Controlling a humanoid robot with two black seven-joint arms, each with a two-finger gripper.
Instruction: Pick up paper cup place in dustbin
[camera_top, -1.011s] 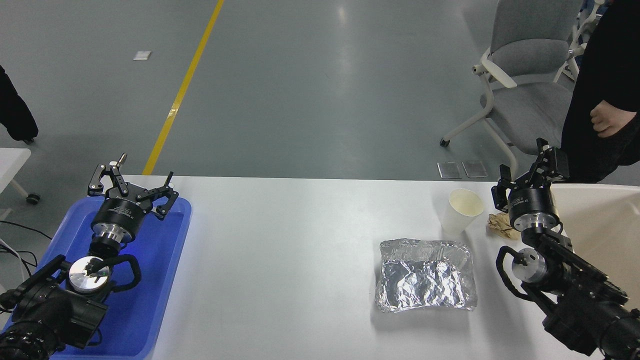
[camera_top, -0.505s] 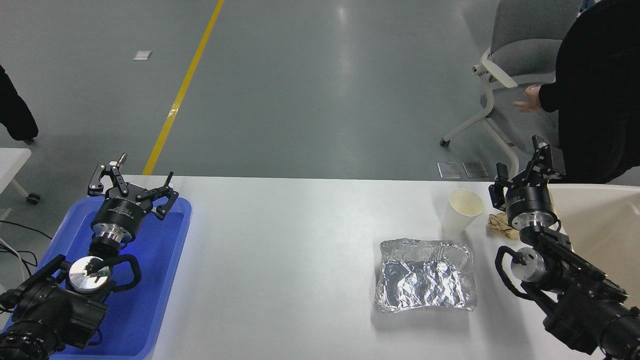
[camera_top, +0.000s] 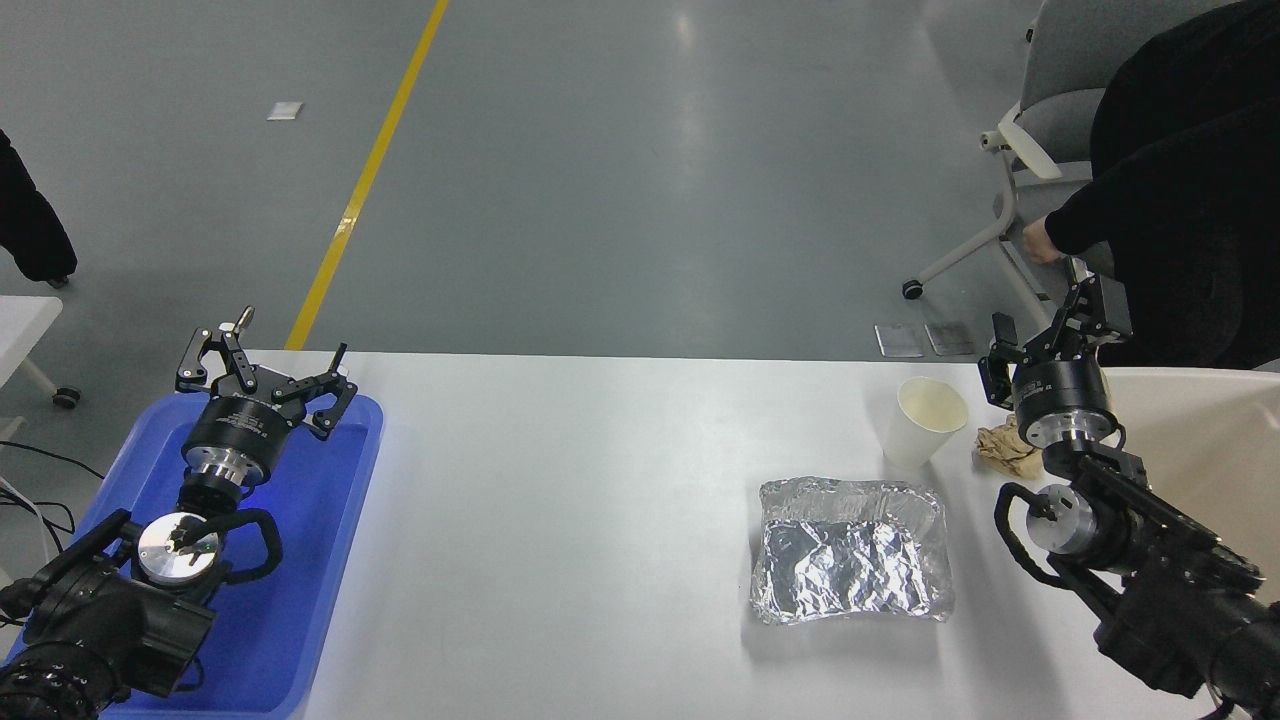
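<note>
Where the white bench nears its far right, we list one tapered paper cup (camera_top: 923, 421), upright, left of our right gripper (camera_top: 1048, 335), fingers spread, empty; smooth cream dustbin (camera_top: 1215, 440) rightmost.

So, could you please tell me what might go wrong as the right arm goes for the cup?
The open right pincer sits beside the small white paper cup, so it might tip the light cup over. The crumpled brown paper ball lies close and could be grabbed instead. A person's hand is nearby.
</note>
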